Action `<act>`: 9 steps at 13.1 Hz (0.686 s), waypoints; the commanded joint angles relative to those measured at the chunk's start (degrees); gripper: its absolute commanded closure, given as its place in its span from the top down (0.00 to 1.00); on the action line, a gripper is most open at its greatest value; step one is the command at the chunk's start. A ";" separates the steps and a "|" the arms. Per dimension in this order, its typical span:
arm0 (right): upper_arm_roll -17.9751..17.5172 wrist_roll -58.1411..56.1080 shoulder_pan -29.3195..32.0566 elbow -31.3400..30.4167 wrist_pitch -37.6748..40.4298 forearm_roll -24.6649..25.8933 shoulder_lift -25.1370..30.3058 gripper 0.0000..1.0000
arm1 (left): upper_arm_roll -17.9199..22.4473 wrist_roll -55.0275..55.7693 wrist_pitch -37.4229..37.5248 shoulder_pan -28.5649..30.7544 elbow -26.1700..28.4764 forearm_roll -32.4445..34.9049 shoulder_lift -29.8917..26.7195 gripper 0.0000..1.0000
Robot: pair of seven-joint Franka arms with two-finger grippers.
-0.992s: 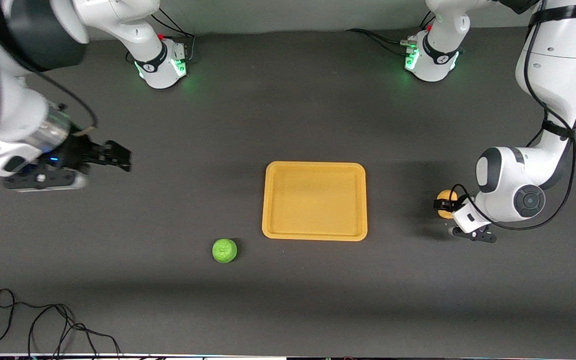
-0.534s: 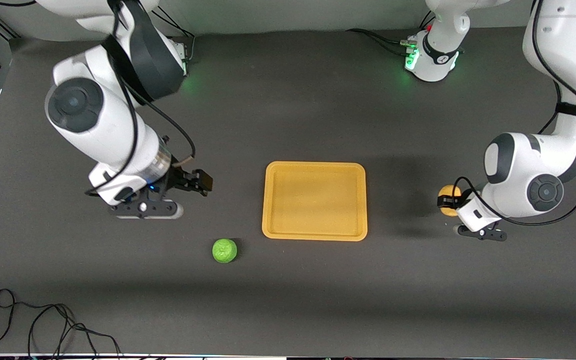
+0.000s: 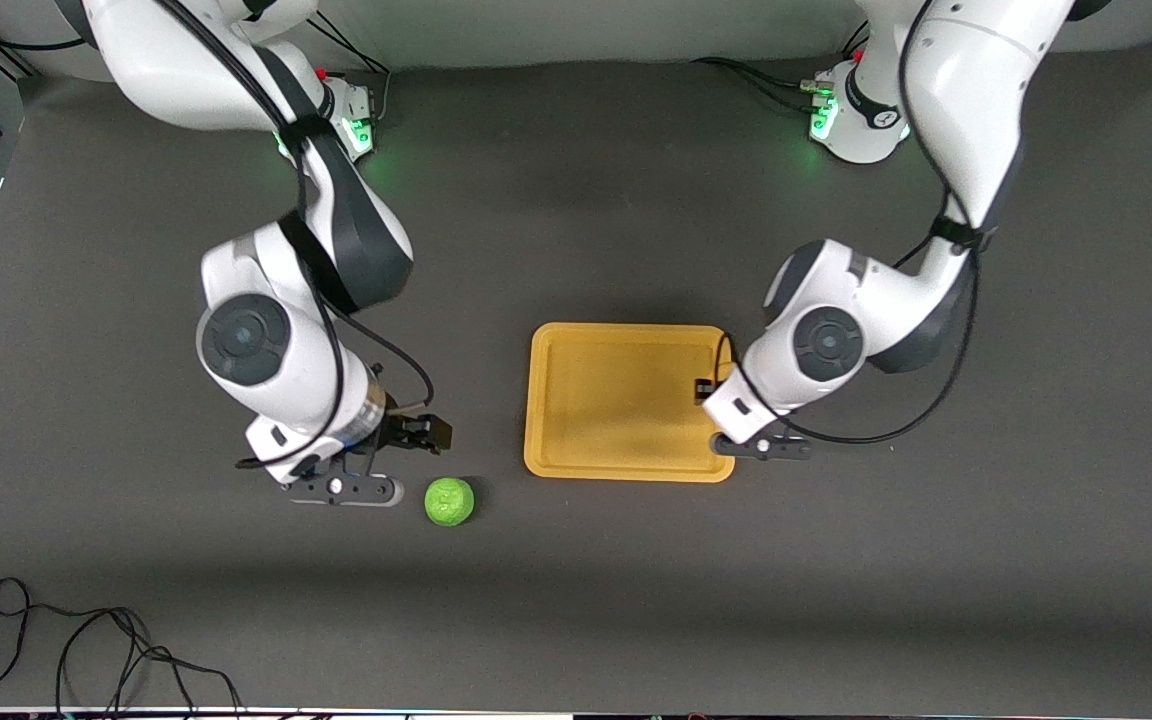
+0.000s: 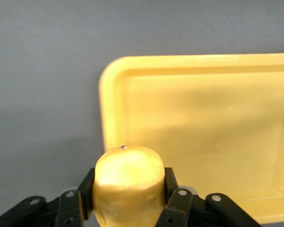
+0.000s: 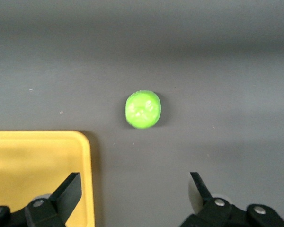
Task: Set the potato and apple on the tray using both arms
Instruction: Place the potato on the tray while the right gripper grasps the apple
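The small, lumpy yellow-tan potato point(image 4: 128, 182) is pinched between the jaws of the left gripper point(image 3: 704, 390), which hangs over the edge of the flat orange-yellow tray point(image 3: 576, 345) at the left arm's end — held aloft, it seems, so it can be carried inward and set down on the tray floor. In the left wrist view the black fingers point(image 4: 178, 198) press on both sides of the potato, and a rounded tray corner lies just past it; from the front camera the potato itself is hidden under the wrist.

The bright green, bumpy apple point(image 3: 449, 501) sits on the dark grey counter point(image 3: 576, 600), nearer the front camera than the tray and toward the right arm's end, close to the tray's corner but not touching it. The right gripper point(image 3: 414, 432) hovers over the counter just beside the apple, its jaws spread wide with nothing between them — the right wrist view shows the apple point(image 5: 143, 109) roughly centred ahead of the open fingers point(image 5: 70, 188), a pose that reads as lining up for a grasp.

By these pictures neither item is on the tray yet: the potato looks close to release, the apple is yet to be picked up. A loose black cable point(image 3: 86, 640) lies on the counter near the front camera.
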State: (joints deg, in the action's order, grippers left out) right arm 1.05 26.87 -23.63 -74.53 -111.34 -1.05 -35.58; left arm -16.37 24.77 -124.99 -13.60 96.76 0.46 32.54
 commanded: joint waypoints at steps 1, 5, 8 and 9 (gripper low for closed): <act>0.18 0.81 -0.10 -8.15 -10.52 -0.18 -0.28 1.00 | 0.99 2.12 -0.34 -1.95 -1.58 1.46 3.14 0.09; 0.27 1.07 -0.36 -9.23 -18.10 -0.01 -5.11 1.00 | 0.99 2.21 -2.26 -2.13 -0.87 1.73 4.98 0.20; 0.70 0.99 -0.27 -8.97 -23.20 0.08 -9.06 1.00 | 1.08 2.39 -4.91 -2.74 -0.96 1.73 6.48 0.48; 1.06 0.81 -0.27 -8.96 -25.13 0.08 -10.46 1.00 | 1.34 3.00 -4.83 -3.36 -0.96 2.08 6.66 0.53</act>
State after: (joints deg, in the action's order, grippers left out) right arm 1.26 26.87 -23.61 -84.04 -133.06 -1.05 -43.47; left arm -16.16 25.54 -129.31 -14.96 96.73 1.32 38.40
